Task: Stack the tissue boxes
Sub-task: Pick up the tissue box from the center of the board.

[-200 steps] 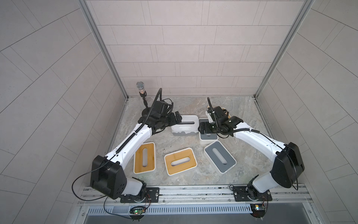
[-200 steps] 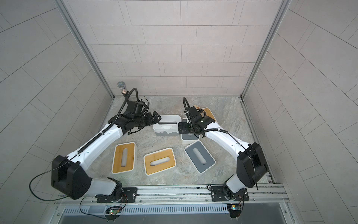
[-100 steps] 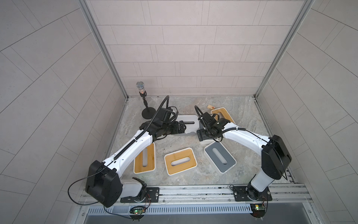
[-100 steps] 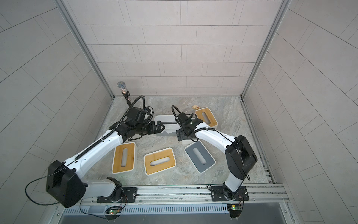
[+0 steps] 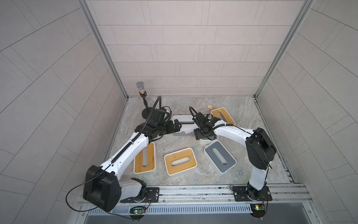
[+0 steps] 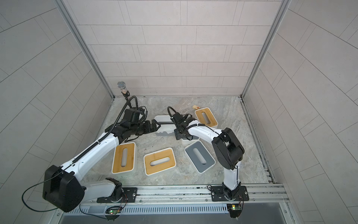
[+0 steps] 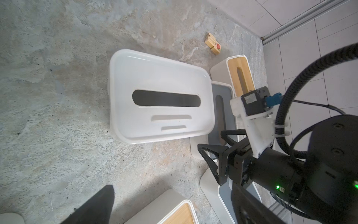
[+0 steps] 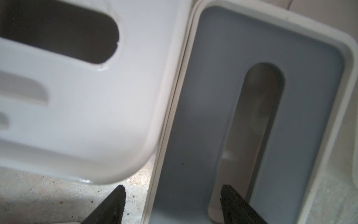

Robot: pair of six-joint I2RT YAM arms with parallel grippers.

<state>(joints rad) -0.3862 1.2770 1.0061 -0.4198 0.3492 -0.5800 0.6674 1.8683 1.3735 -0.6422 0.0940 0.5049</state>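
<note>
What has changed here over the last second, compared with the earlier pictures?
The right arm has swung its elbow inward, uncovering the bamboo-topped box at the back. The right gripper stays over the grey-topped box beside the white box, jaws apart astride its long wall, one fingertip at the slot; no grip shows yet. The left gripper, jaws wide, shifted only slightly. No box has moved.

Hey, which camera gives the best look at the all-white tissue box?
The left wrist view: the all-white tissue box shows its whole lid and slot sharply. In both top views it is small and partly covered. The right wrist view shows only part of the lid, close up.
</note>
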